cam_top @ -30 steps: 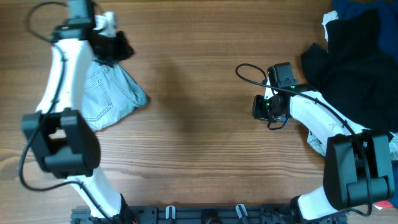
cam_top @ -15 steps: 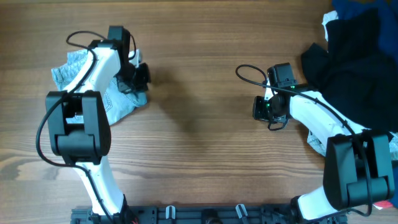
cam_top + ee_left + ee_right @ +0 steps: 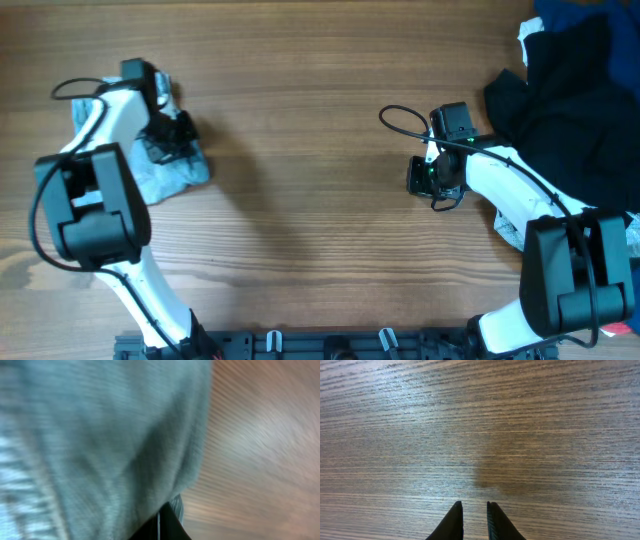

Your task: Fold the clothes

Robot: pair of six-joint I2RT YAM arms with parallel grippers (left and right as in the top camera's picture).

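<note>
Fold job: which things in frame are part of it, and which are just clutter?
Job:
- jeans
- left pincer, shut on the jeans
- right pincer, empty over bare table

Lying about:
- black garment
- dark blue cloth

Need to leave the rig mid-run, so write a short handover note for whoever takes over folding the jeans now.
Left gripper: shut on the pale light-blue denim jeans; denim fills its wrist view.
Right gripper: fingers nearly together, holding nothing, above the bare wooden table.
Jeans: folded into a compact packet at the table's left side.
Done: jeans folded into a packet.
Left to do: finish moving the folded jeans into place at the left, then let go.
</note>
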